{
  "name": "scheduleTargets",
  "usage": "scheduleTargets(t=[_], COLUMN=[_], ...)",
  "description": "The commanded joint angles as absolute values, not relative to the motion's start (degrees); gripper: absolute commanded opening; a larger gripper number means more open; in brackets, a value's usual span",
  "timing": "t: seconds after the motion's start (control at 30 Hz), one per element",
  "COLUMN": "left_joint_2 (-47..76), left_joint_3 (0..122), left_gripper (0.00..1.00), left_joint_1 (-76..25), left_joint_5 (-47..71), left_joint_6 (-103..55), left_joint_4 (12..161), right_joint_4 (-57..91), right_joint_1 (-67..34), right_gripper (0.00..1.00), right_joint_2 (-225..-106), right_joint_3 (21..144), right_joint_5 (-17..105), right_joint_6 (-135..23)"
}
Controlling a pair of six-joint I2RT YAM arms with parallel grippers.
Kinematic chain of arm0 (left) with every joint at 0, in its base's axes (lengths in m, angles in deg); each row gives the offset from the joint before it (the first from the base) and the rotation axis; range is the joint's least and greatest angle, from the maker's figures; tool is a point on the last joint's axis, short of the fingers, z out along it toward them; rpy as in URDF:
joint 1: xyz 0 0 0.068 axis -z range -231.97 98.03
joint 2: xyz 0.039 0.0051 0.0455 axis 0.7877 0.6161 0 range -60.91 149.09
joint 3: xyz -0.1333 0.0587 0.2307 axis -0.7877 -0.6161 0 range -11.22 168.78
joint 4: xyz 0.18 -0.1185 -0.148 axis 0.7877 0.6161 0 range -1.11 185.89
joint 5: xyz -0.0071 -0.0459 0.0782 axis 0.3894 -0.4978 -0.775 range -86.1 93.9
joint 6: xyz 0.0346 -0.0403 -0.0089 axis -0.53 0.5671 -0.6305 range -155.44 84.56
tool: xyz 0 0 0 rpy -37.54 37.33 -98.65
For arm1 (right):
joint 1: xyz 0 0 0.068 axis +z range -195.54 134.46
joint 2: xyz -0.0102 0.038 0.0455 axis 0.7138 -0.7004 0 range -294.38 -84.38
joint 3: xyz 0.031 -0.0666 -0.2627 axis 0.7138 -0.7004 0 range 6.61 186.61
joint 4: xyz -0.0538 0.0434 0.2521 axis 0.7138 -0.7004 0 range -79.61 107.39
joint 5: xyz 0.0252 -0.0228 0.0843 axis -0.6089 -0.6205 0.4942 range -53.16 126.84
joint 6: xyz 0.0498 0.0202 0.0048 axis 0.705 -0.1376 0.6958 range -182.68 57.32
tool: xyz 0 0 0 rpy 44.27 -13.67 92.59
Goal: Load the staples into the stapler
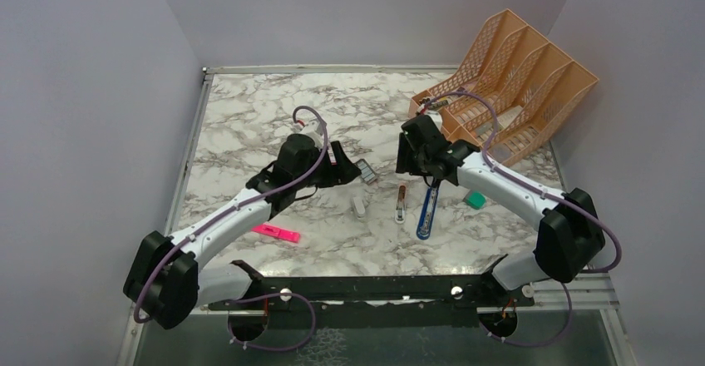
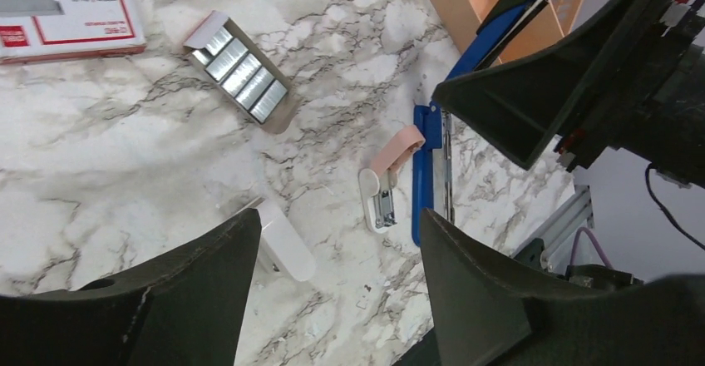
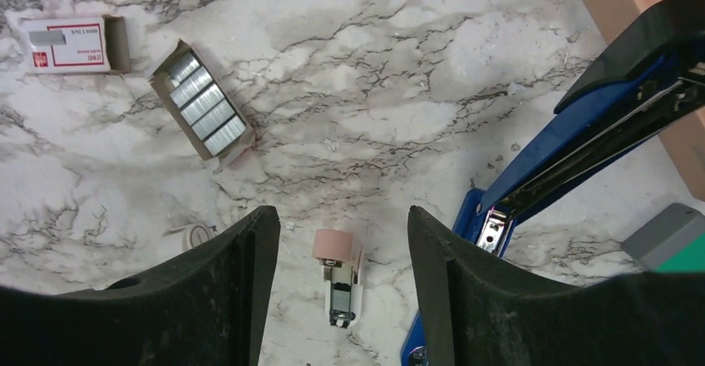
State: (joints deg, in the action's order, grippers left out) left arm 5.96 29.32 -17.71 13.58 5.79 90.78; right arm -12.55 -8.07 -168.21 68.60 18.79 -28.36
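Lying near the staples (image 3: 202, 104), red-and-white box (image 3: 71, 44), pink stapler (image 3: 338, 279), blue stapler (image 3: 544, 160)

The left white-and-black robot arm (image 1: 229, 219) and the right white-and-black robot arm (image 1: 509, 185) carry thin purple cables (image 1: 323, 133). Their wide fingers (image 2: 199, 299) are black.

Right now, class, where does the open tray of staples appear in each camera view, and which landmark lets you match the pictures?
Top external: the tray of staples lies mid-table, near the picture's centre.
Left wrist: upper left of centre.
Right wrist: upper left.
Shared landmark: the blue stapler, hinged open, right of the tray in every view.
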Motion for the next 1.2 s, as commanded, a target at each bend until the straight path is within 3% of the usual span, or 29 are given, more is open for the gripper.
scheduleTargets(t=[0.0, 0.17, 0.3, 0.4, 0.5, 1.17], left_joint_2=[11.13, 18.26, 23.74, 27.8, 31.56, 43.38], left_joint_3=[32.77, 36.34, 37.72, 39.02, 39.71, 39.84], left_gripper=[0.73, 0.72, 0.56, 0.44, 0.37, 0.24], left_joint_1=[-17.25, -14.69, -12.22, -10.01, -7.98, -3.46], left_joint_5=[20.04, 19.64, 19.93, 19.53, 19.08, 21.04], left_joint_6=[5.0, 6.61, 7.62, 7.09, 6.92, 10.8], left_joint_4=[89.14, 86.77, 84.91, 84.55, 84.46, 77.41], right_joint_4=[-12.07, -11.21, -10.3, -9.61, -9.25, -8.81], right_joint_1=[-8.34, -8.42, -8.45, -8.45, -8.45, -8.45], right_gripper=[0.63, 0.63, 0.6, 0.52, 0.48, 0.39], right_joint_2=[-170.52, -171.53, -172.01, -173.1, -173.69, -171.24], right_joint_3=[67.63, 66.7, 66.22, 66.19, 66.09, 63.01], right_joint_5=[21.75, 22.83, 24.79, 27.51, 29.57, 30.67], right_joint_6=[-29.35, -29.85, -31.25, -32.48, -32.9, -33.04])
